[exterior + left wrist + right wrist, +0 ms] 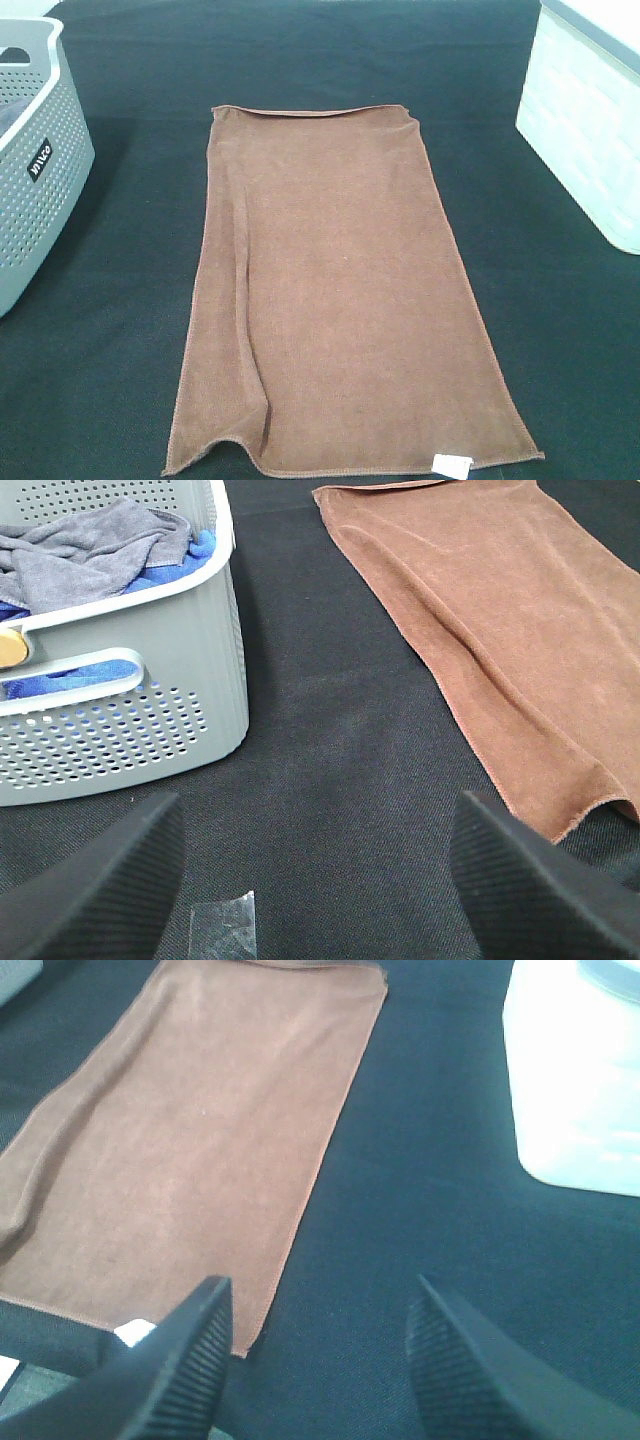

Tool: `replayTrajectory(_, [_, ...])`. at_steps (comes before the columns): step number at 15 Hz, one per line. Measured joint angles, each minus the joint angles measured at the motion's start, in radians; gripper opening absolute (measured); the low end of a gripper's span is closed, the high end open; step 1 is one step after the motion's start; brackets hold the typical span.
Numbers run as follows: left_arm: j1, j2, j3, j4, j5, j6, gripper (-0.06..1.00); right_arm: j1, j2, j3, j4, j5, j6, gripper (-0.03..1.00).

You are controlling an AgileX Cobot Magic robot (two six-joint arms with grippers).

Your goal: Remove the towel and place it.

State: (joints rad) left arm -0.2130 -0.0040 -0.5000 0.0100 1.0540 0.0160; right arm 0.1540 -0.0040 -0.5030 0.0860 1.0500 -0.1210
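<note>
The brown towel point(340, 300) lies spread flat on the black tablecloth in the middle of the exterior view, with a long fold along its left side and a small white label point(452, 463) at its near right corner. It also shows in the left wrist view point(500, 630) and in the right wrist view point(190, 1130). Neither arm shows in the exterior view. My left gripper point(320, 900) is open and empty over bare black cloth, apart from the towel's near left corner. My right gripper point(320, 1360) is open and empty over black cloth, just off the towel's near right corner.
A grey perforated laundry basket point(30, 180) stands at the left edge; the left wrist view shows grey and blue cloths point(90, 560) inside it. A white bin point(590, 120) stands at the right, also seen in the right wrist view point(575, 1070). A piece of clear tape point(222, 925) lies on the cloth.
</note>
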Motion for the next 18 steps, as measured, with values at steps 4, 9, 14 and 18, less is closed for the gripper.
replayTrajectory(4, [0.0, 0.0, 0.001, 0.0, -0.002, 0.003, 0.7, 0.0, 0.0, 0.0, 0.0, 0.0, 0.0, 0.52])
replayTrajectory(9, [0.025, 0.0, 0.001, 0.0, -0.002, 0.003, 0.7, 0.0, 0.0, 0.0, 0.0, 0.0, 0.0, 0.52])
replayTrajectory(14, [0.191, 0.0, 0.001, 0.0, -0.002, 0.005, 0.7, 0.0, 0.0, 0.0, 0.0, 0.0, 0.0, 0.52])
replayTrajectory(18, [0.195, 0.0, 0.001, 0.0, -0.002, 0.005, 0.7, 0.0, 0.0, 0.0, 0.0, 0.0, 0.0, 0.52])
